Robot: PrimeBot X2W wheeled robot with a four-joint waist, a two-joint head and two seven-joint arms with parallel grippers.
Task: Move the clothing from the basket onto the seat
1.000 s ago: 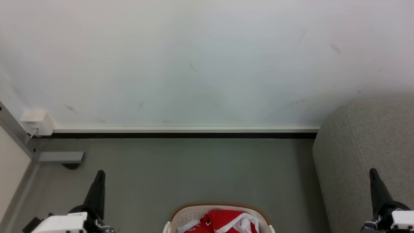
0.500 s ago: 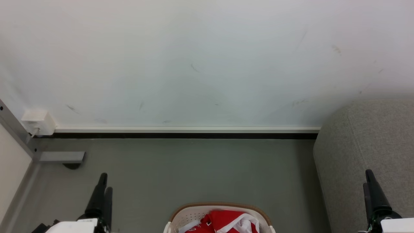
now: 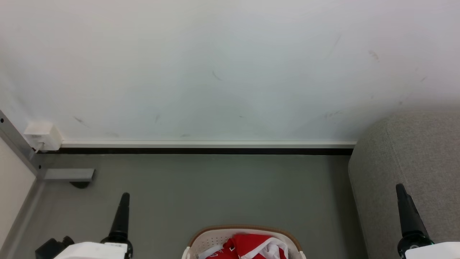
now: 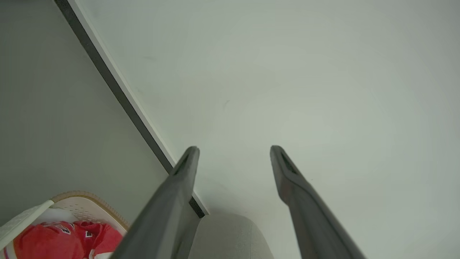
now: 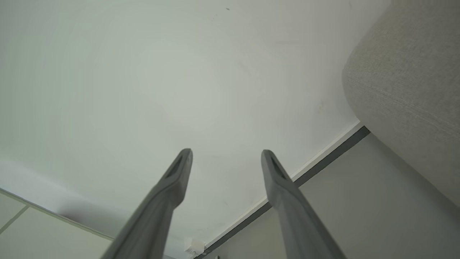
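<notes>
The clothing (image 3: 248,247), bright red with white trim, lies bunched inside the basket (image 3: 210,238). In the left wrist view, dark-outlined lettering shows on one fold. The basket, white with dotted walls and a brown band round its rim, stands on the grey floor (image 3: 215,190) at the near edge of the scene, about midway between the two arms. The head view takes in its far end alone.

The seat (image 3: 413,151) stands to the right of the basket, apart from it, with a strip of floor between. Its rounded far corner is close to the wall (image 3: 215,72).

The left jaws stand wide apart and hold nothing, their dark fingers (image 4: 179,201) pointing towards the wall. They are left of the basket and well apart from it. The right jaws are also spread wide and empty. They sit at the near right in front of the seat's side, and I cannot tell whether they touch it.

A pale skirting board (image 3: 208,143) with a dark strip beneath runs along the foot of the wall. At the far left, a small white box (image 3: 41,136) is fixed low on the wall beside a grey metal post (image 3: 16,144).
</notes>
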